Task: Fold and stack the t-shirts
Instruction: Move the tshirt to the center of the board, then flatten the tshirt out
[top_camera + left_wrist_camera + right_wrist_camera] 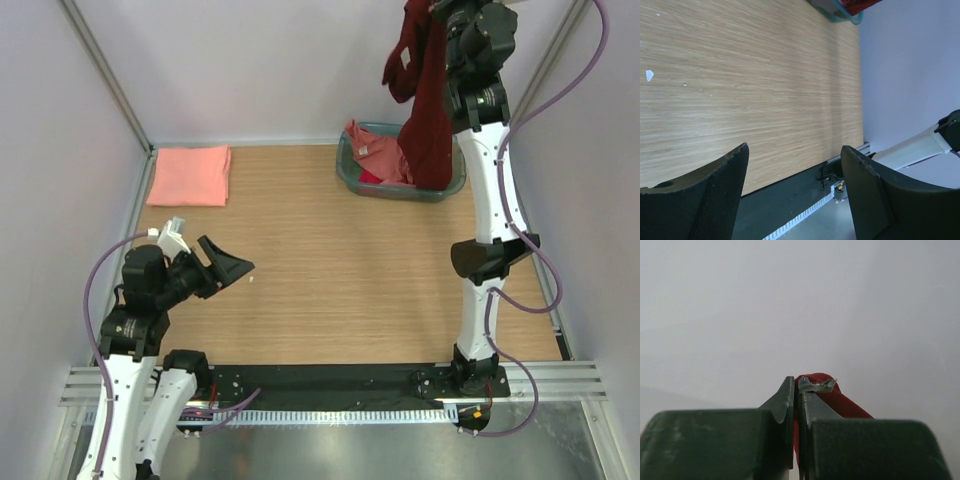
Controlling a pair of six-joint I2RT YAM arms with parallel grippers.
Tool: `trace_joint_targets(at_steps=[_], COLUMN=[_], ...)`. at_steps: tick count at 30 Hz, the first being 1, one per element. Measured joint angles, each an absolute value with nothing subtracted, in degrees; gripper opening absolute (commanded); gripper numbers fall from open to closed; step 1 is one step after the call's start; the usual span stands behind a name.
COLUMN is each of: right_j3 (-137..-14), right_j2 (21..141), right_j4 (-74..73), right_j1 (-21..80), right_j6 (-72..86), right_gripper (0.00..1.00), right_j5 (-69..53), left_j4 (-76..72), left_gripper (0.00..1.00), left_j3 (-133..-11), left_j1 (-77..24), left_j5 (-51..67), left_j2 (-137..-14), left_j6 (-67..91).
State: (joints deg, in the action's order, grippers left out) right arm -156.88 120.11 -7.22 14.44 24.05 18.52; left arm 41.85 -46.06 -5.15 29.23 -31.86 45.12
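My right gripper (432,10) is raised high at the back right, shut on the dark maroon t-shirt (425,100). The shirt hangs down with its lower end in the teal basket (350,172). In the right wrist view the jaws (797,390) pinch a fold of maroon cloth (840,401). More pink and red cloth (380,155) lies in the basket. A folded salmon t-shirt (190,175) lies flat at the back left of the table. My left gripper (238,268) is open and empty, raised over the left of the table; it also shows in the left wrist view (795,175).
The wooden table (330,270) is walled by white panels on three sides. A black strip and metal rail (330,385) run along the near edge. The basket corner (847,15) shows at the top of the left wrist view.
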Motion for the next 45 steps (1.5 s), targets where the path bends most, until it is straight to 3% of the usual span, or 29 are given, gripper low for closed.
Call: trace_joint_targets(at_steps=[6, 17, 22, 23, 26, 28, 35, 41, 45], right_j3=[-154.58, -144.81, -122.74, -116.31, -99.39, -89.25, -64.97, -66.08, -69.06], right_j2=[114.83, 92.49, 81.36, 79.42, 75.57, 76.29, 82.56, 80.03, 85.78], right_j4=[-7.35, -9.47, -13.26, -14.0, -19.33, -25.91, -47.4, -46.68, -43.68], right_j1=[14.52, 19.9, 26.92, 28.14, 30.5, 31.48, 32.82, 40.82, 48.03], right_j6=[23.92, 30.24, 33.91, 34.85, 37.78, 38.39, 34.04, 31.53, 31.44], right_gripper=[0.01, 0.02, 0.22, 0.35, 0.58, 0.62, 0.59, 0.59, 0.59], right_j5=[18.83, 12.62, 5.37, 3.88, -1.52, -4.62, -8.14, -12.34, -13.65], left_j4=[40.6, 40.25, 42.26, 42.48, 44.16, 45.21, 46.98, 46.57, 46.81], left_gripper=[0.8, 0.84, 0.85, 0.85, 0.85, 0.84, 0.77, 0.68, 0.67], left_j3=[-46.06, -50.72, -54.63, -54.65, -54.5, -54.5, -54.33, -50.28, -49.34], left_j1=[-5.15, -5.15, -5.17, -5.15, -5.17, -5.15, -5.17, -5.17, -5.17], left_j5=[29.45, 27.99, 24.51, 24.12, 22.94, 22.44, 22.44, 23.64, 24.05], left_j2=[-30.17, -31.79, -32.58, -32.53, -32.8, -33.45, -39.44, -40.82, -41.71], left_j6=[48.07, 48.66, 47.29, 47.27, 47.24, 47.22, 47.05, 48.8, 49.52])
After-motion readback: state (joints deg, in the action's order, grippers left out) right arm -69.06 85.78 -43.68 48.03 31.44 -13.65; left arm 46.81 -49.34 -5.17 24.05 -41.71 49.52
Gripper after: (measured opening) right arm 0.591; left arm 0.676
